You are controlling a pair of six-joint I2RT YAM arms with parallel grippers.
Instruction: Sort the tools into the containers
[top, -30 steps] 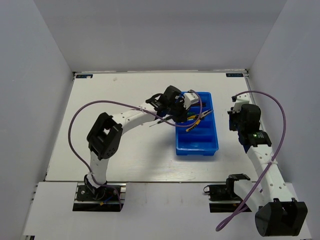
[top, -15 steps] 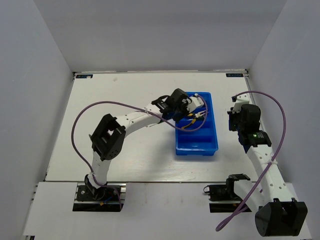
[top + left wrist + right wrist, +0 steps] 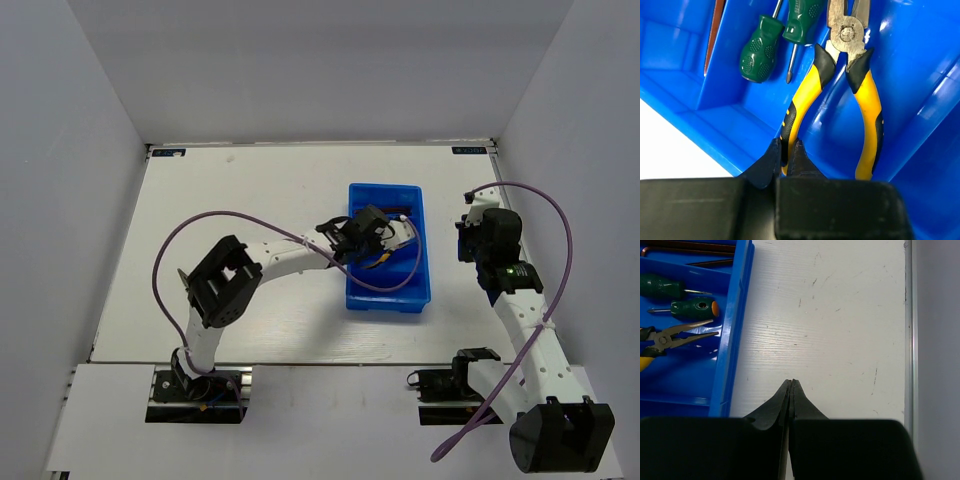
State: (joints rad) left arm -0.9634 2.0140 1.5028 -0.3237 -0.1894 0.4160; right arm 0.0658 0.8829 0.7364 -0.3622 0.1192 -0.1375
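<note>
**Left wrist view: pliers in the tray, grip not yet let go**

Progress: the left pincer (image 3: pixel 786 146) is almost shut, pinching one handle of the yellow-handled steel pliers (image 3: pixel 866 100). The pliers stretch straight ahead of its fingertips inside the bright blue rectangular plastic tray (image 3: pixel 685 120). I judge this placement nearly done, with only the release left. The top view shows no tool lying outside the tray, so the sort looks close to finished.

The right pincer (image 3: pixel 791 383) is fully shut and holds nothing. It hangs over the white table (image 3: pixel 840 340), with the tray wall just to its left.

Count:
- Pliers: one.
- Stubby green-handled screwdrivers (image 3: pixel 760 55): two, ahead and left of the left pincer, just beside the pliers. I cannot tell whether a divider stands between them and the pliers.
- Thin dark L-shaped metal hex keys (image 3: pixel 690 247): three thin rods visible, far left of the right pincer, in the compartment beyond the screwdrivers.
- Slim dark-green tool: cannot be identified.
- Tray: one. Its compartments cannot be fully counted.
</note>
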